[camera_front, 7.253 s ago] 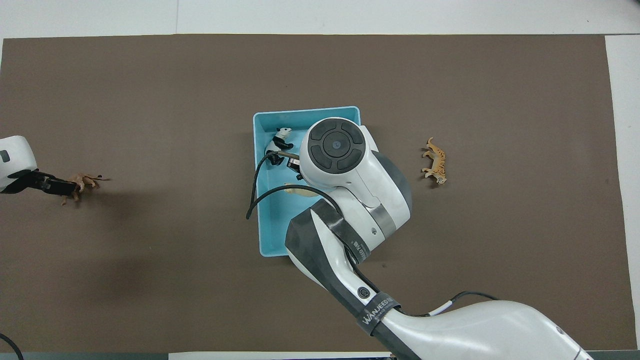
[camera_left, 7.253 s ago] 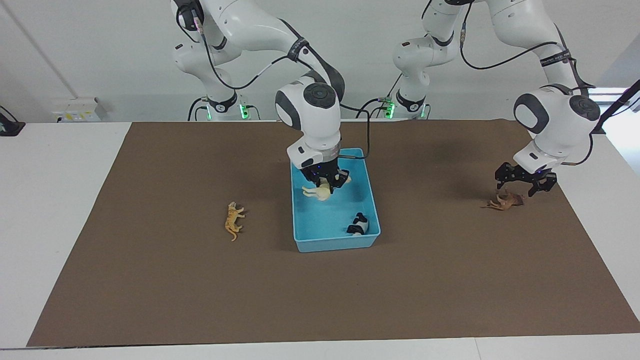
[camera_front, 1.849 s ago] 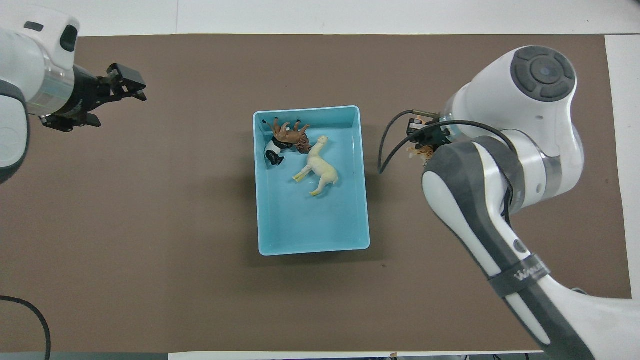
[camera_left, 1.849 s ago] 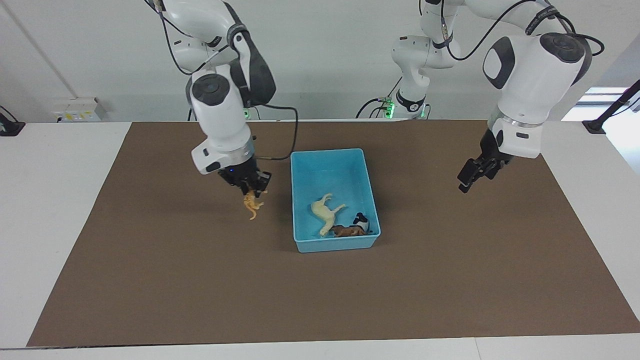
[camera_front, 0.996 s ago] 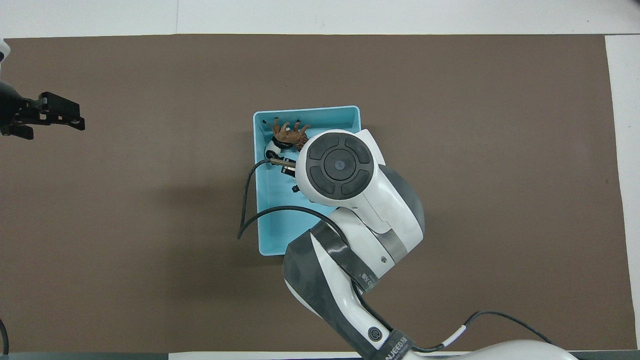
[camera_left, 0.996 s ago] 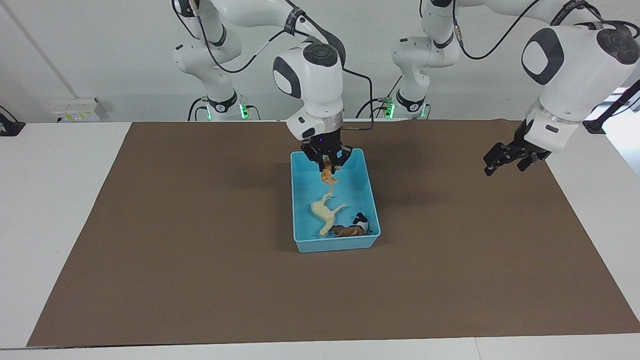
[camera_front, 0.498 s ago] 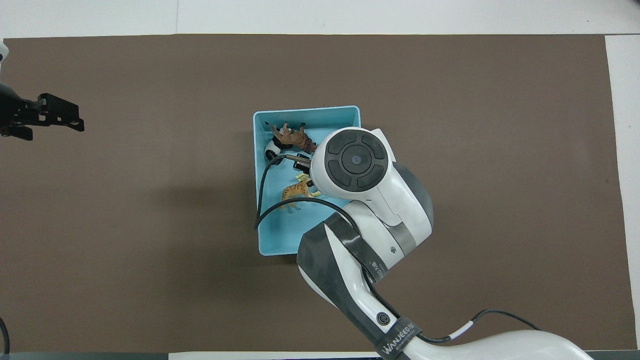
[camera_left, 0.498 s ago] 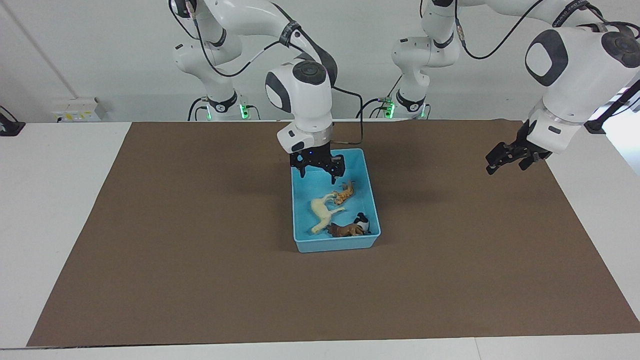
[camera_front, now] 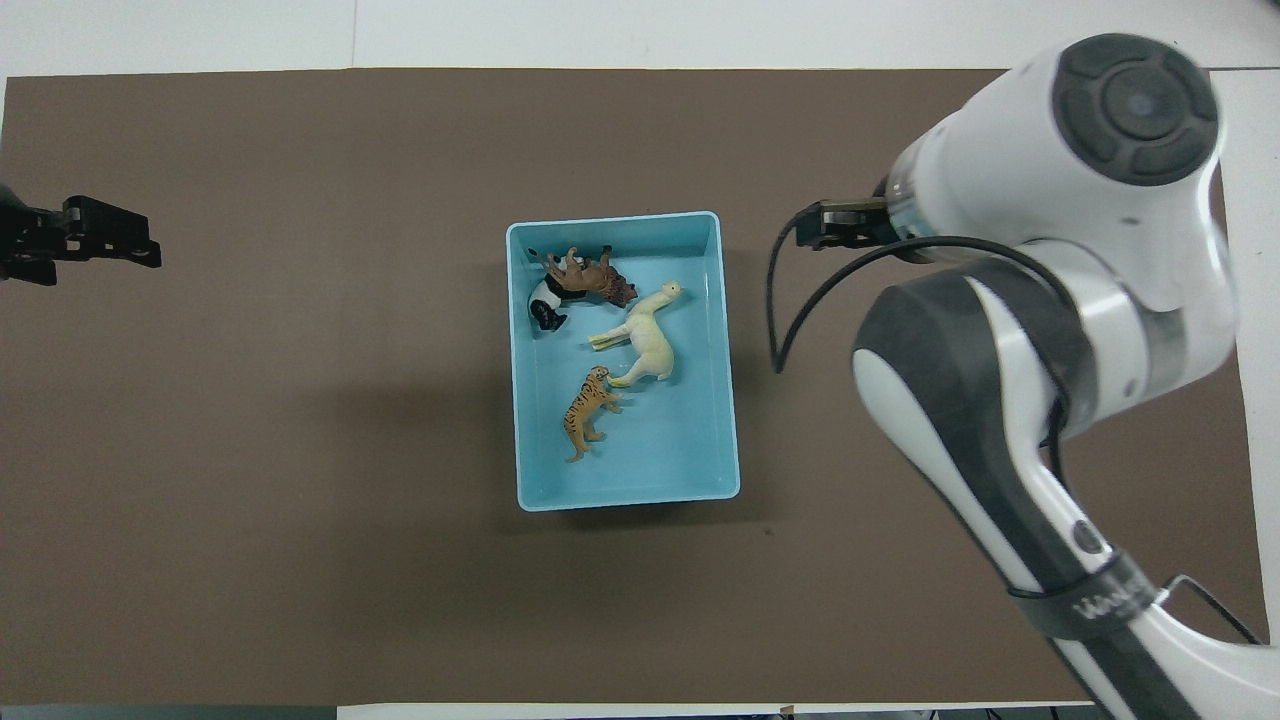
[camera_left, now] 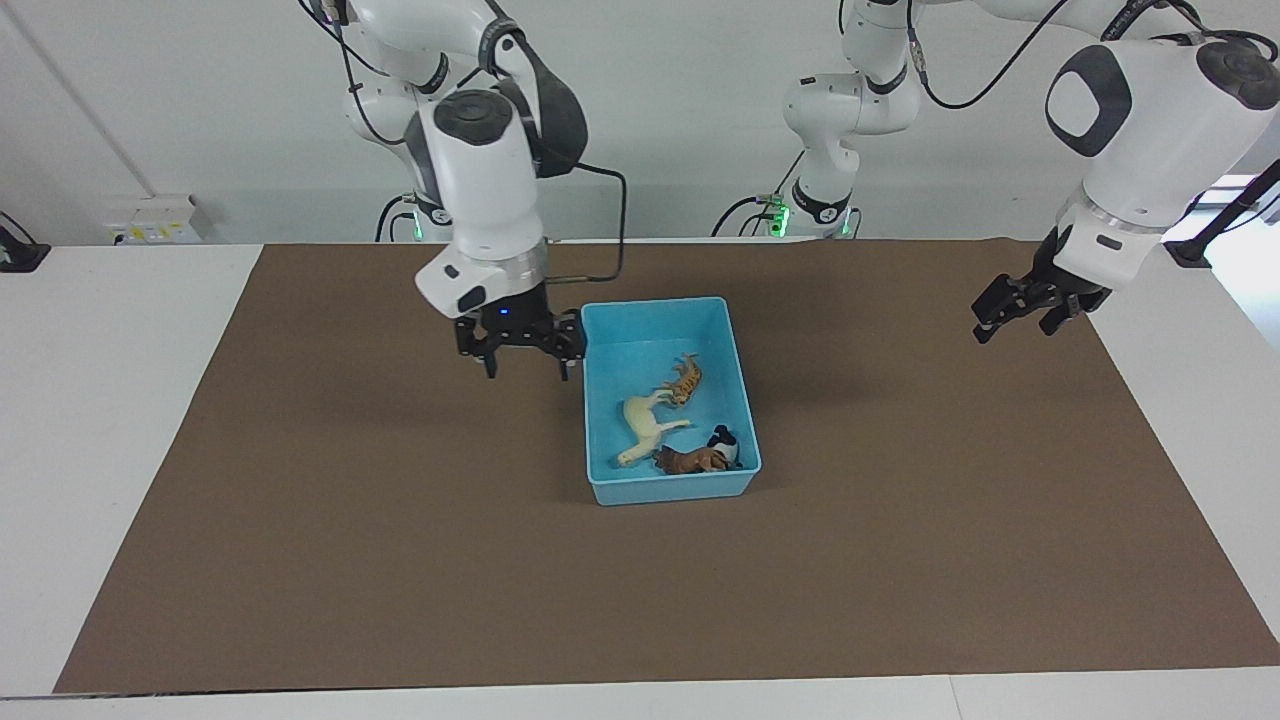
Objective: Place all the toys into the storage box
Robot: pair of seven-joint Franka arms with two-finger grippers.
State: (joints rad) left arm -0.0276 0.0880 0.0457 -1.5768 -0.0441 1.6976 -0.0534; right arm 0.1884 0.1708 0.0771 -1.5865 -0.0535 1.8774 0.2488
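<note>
All four toys lie inside the storage box (camera_left: 735, 400), beside which the right end effector (camera_left: 521, 352) hangs open and empty; the left end effector (camera_left: 1028, 308) waits, empty, apparently open.

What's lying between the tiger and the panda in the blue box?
The cream long-necked animal lies between the tiger and the panda, clearest in the overhead view.

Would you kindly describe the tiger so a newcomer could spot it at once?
Find the light blue storage box mid-table. Inside lie four toy animals; the tiger lies nearest the robots, touching the cream long-necked figurine. It alone is orange with dark stripes.
</note>
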